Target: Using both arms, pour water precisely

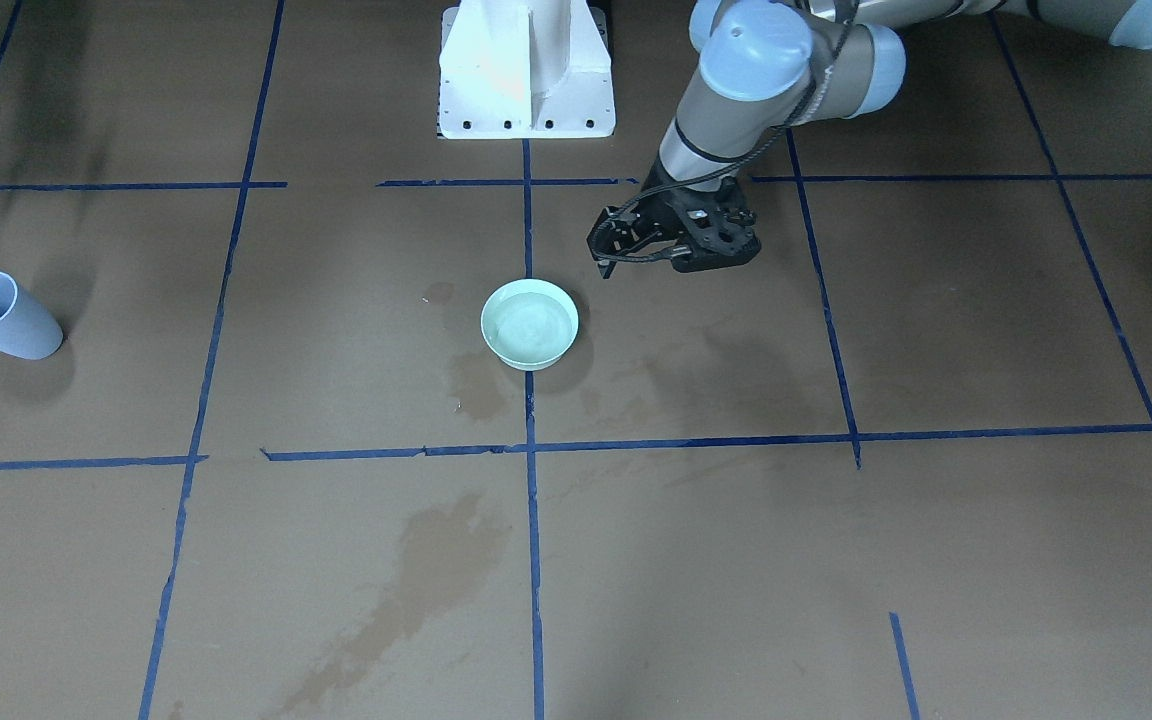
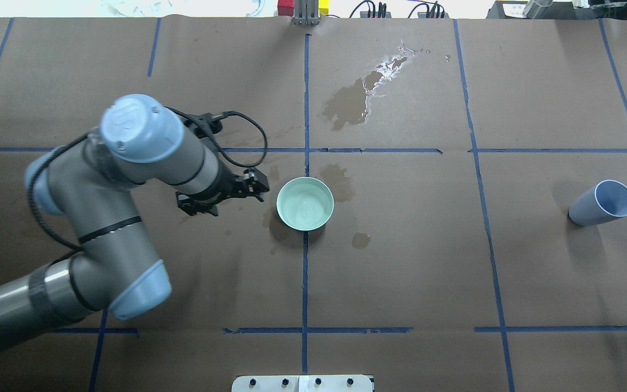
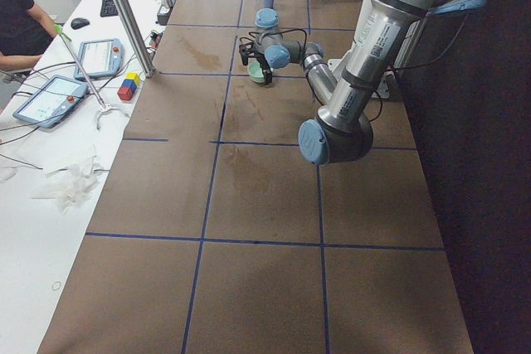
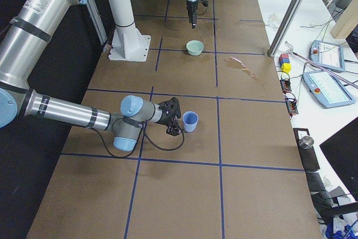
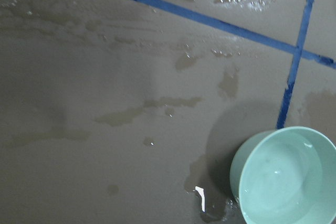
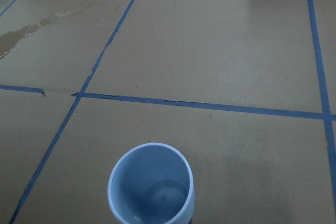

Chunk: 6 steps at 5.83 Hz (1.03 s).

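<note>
With the water [image 5: 281, 174] lying in the green bowl [image 2: 305, 227] midway along the table [image 2: 400, 261] and the blue cup [image 4: 190, 121] upright near its right end, pouring seems done; whether my left claw [image 2: 253, 188] or right claw [image 4: 175, 121] is clenched, I cannot tell.

The tabletop [image 2: 400, 261] is covered with matt brown paper, crossed by smooth blue tape strips [image 2: 305, 272]. Dark wet stains [image 2: 351, 103] glint at one edge. The round pale green plastic bowl [image 1: 528, 360] looks smooth. The clear water [image 5: 278, 174] inside shines faintly. The light blue plastic cup [image 1: 21, 328] looks matt.
</note>
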Motion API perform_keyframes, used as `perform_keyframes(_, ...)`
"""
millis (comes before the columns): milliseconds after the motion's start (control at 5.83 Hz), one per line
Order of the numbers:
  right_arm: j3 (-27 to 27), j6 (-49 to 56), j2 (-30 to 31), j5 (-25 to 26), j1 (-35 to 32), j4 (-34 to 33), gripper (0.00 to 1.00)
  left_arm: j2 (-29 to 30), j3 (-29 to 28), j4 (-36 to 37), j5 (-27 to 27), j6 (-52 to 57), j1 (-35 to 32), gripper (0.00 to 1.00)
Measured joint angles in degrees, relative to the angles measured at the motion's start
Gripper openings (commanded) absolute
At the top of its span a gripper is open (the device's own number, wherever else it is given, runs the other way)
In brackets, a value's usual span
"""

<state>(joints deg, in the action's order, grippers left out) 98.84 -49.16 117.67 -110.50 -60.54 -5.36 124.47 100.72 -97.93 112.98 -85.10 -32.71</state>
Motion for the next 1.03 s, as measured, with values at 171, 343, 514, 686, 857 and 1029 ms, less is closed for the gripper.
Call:
perform_keyframes(171, 1.28, 4.06, -1.94, -7.02, -6.36, -5.98, 1.00, 3.72, -3.82, 0.69, -1.78, 0.01, 1.18, 0.99)
perform_keyframes(343, 2.13, 8.50, -3.58, -12.31, -11.09, -11.71, 1.00, 6.48, -7.57, 0.77, -2.89, 0.10, 2.14, 0.95)
perform_keyframes(514, 2.70, 12.48, -4.72, -15.24, -13.55, -16.62, 1.00, 8.04, -10.14, 0.74, -3.73, 0.21, 2.74, 0.89)
perform_keyframes(686, 3.88, 16.72, -5.67, -17.60, -15.39, -22.40, 1.00, 8.70, -11.84, 0.70, -4.16, 0.32, 3.23, 0.81)
perform_keyframes(857, 5.06, 22.49, -7.27, -20.96, -18.29, -29.40, 1.00, 8.94, -12.90, 0.65, -4.32, 0.35, 3.58, 0.72)
perform_keyframes(1029, 5.65, 30.20, -9.48, -25.28, -22.05, -37.70, 1.00, 8.95, -13.50, 0.61, -4.39, 0.39, 3.88, 0.64)
